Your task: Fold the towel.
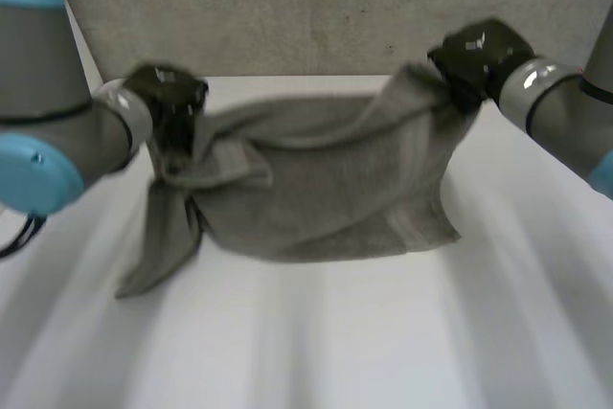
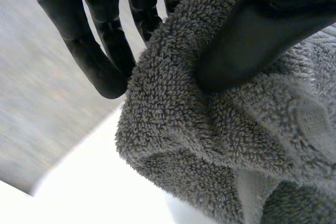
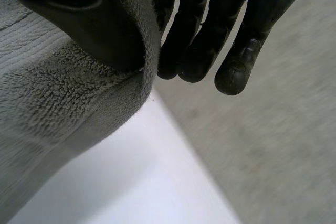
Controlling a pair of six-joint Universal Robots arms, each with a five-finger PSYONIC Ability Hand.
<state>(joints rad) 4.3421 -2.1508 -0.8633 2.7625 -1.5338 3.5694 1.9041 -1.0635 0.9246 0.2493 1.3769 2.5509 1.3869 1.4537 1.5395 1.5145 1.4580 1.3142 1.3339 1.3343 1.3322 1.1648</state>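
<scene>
The grey terry towel [image 1: 316, 189] hangs stretched between both hands over the far part of the white tabletop [image 1: 335, 352], sagging in the middle. The left hand [image 1: 168, 98] pinches one upper corner between thumb and fingers [image 2: 100, 51]. The right hand [image 1: 479, 55] pinches the other upper corner the same way.
</scene>
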